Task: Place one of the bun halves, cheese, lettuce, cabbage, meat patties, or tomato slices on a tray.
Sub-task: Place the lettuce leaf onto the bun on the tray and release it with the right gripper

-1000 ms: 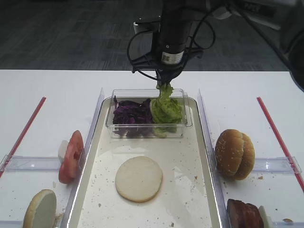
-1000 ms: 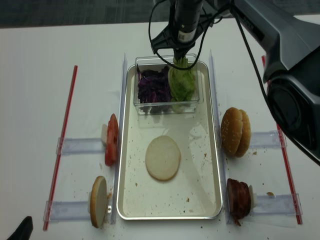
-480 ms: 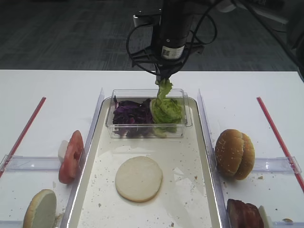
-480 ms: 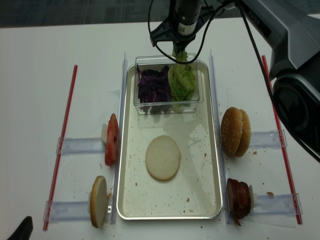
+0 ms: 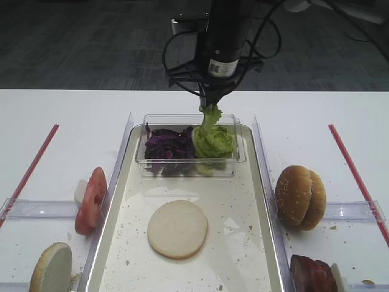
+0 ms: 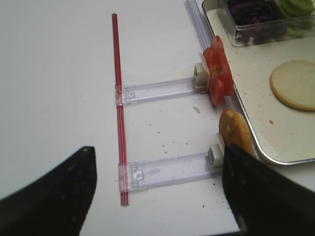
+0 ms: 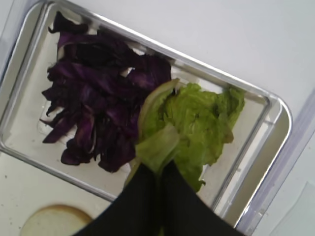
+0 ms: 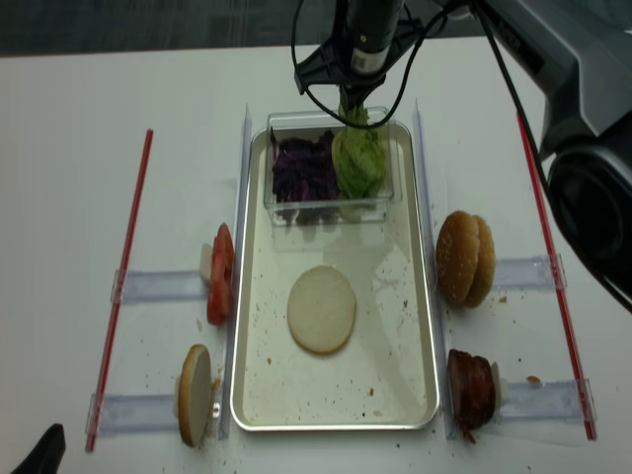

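My right gripper (image 5: pixel 211 102) (image 7: pixel 158 169) (image 8: pixel 354 103) hangs over the clear tub (image 5: pixel 182 170), shut on a light-green lettuce (image 5: pixel 211 115) (image 7: pixel 157 145) piece whose lower end still reaches the bigger green clump (image 5: pixel 213 143). Purple cabbage (image 5: pixel 167 146) (image 7: pixel 98 98) fills the tub's left half. The tub stands at the far end of the tray (image 5: pixel 112 210) (image 8: pixel 237 346). A pale bun half (image 5: pixel 177 229) (image 8: pixel 322 309) lies flat on the tray floor. My left gripper (image 6: pixel 157 196) is open over bare table at the near left, holding nothing.
Tomato slices (image 5: pixel 91 198) (image 6: pixel 216 76) and another bun half (image 5: pixel 51 267) (image 6: pixel 235 132) stand on edge in clear holders left of the tray. Sesame bun halves (image 5: pixel 299 196) and meat patties (image 5: pixel 311 274) stand to its right. Red strips (image 5: pixel 30 167) (image 5: pixel 355 176) run along both outer sides.
My right gripper has risen a little above the tub, drawing the lettuce piece up out of the green clump. Nothing else has moved.
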